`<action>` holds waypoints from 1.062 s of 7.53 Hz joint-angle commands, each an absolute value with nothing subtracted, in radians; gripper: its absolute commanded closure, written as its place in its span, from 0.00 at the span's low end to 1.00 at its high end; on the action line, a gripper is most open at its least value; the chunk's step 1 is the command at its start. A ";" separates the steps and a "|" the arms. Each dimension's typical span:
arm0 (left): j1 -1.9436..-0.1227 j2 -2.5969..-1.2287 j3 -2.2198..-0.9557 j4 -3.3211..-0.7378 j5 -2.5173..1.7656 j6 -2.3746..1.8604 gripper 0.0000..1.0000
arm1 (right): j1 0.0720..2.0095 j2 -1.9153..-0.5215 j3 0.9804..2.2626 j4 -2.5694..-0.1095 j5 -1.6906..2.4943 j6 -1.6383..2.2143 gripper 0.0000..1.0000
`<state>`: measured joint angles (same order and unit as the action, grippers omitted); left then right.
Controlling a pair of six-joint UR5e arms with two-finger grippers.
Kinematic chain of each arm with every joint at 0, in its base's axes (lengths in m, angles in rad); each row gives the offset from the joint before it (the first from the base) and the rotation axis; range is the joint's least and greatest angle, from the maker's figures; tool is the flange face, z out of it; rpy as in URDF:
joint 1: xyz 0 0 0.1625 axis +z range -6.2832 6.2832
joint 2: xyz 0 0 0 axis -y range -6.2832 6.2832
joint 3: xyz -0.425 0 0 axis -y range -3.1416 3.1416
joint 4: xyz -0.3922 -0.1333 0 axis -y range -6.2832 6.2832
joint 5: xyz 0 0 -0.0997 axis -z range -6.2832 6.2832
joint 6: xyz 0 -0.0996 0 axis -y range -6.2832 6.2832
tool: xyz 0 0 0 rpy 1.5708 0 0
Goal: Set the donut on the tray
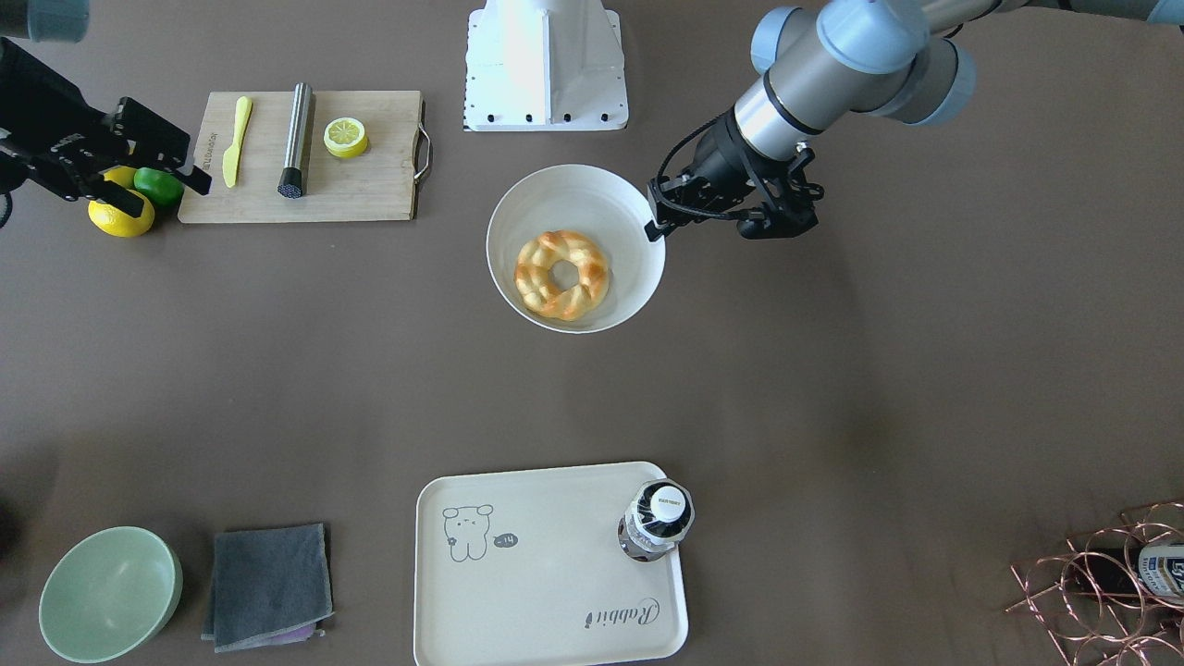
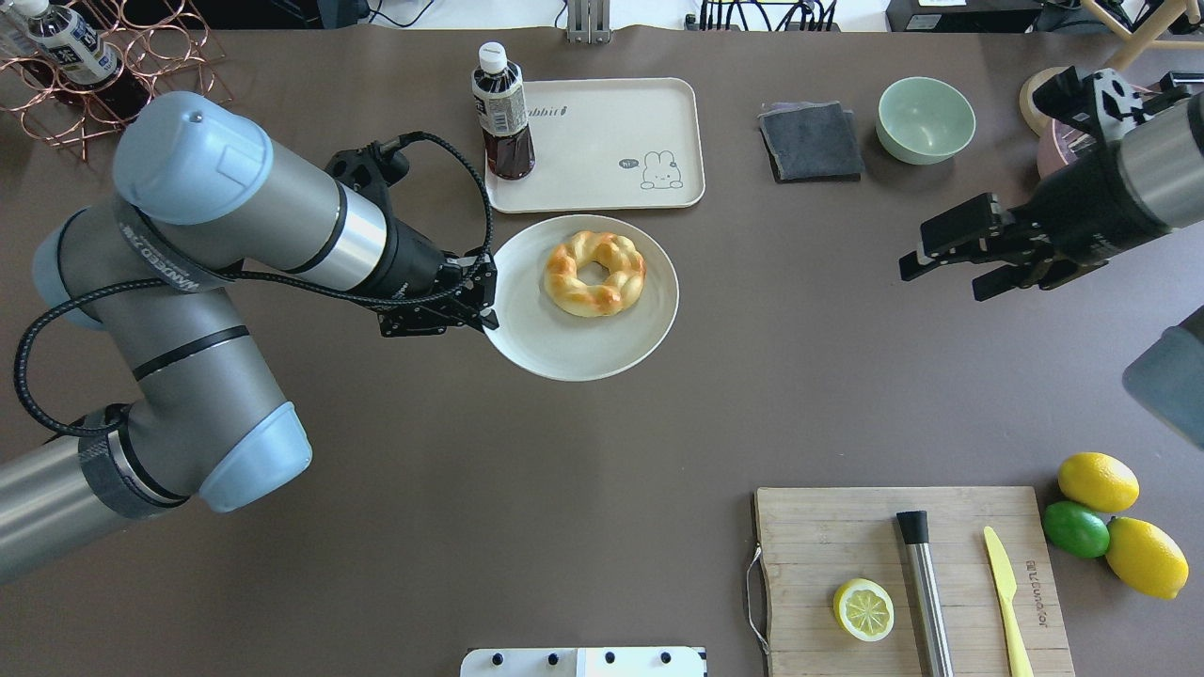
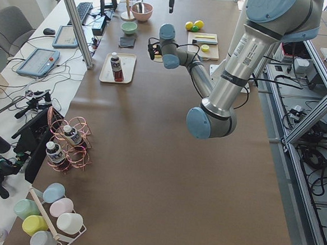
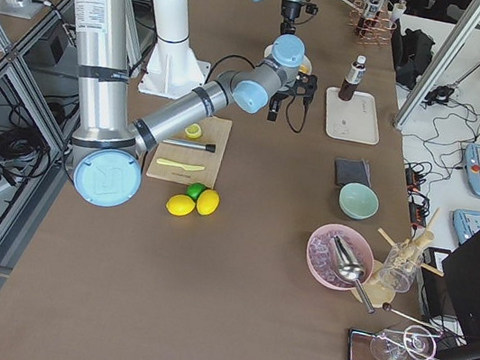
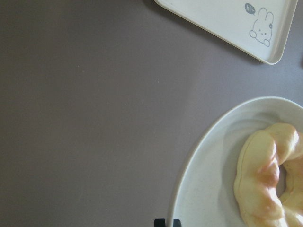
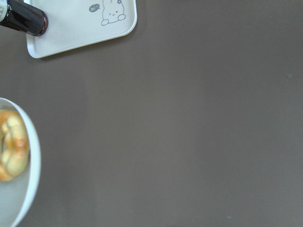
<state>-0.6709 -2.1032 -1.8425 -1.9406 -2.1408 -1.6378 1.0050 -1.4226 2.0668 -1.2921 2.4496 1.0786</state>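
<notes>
The golden-brown twisted donut [image 1: 536, 277] [image 2: 564, 277] lies on a round white plate [image 1: 573, 199] [image 2: 564, 343] at mid-table. My left gripper [image 1: 659, 222] [image 2: 484, 301] is at the plate's rim on the robot's left side, its jaws closed on the rim. In the left wrist view the donut [image 5: 262, 179] and the plate [image 5: 208, 179] fill the lower right. The cream tray [image 1: 546, 573] [image 2: 602, 132] [image 5: 227, 23] lies just beyond the plate, with a bottle [image 1: 657, 523] [image 2: 503, 113] standing on it. My right gripper [image 1: 157, 190] [image 2: 941, 263] is open and empty, far off to the robot's right.
A wooden cutting board [image 2: 818, 545] holds a lemon half [image 2: 863, 609], a metal rod and a yellow knife. Lemons and a lime [image 2: 1075, 528] lie beside it. A grey cloth [image 2: 811, 141] and a green bowl [image 2: 926, 119] sit beside the tray. A copper wire rack [image 2: 85, 85] stands at the far left.
</notes>
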 commanded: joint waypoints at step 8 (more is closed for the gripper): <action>-0.571 -2.200 -1.907 -1.799 -1.945 -1.641 1.00 | 0.670 -1.239 2.066 -1.292 2.166 1.431 0.23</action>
<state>-0.5708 -2.2034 -1.8881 -1.8005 -1.9576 -1.6410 0.6726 -1.2357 2.0667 -1.2916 2.1675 1.4301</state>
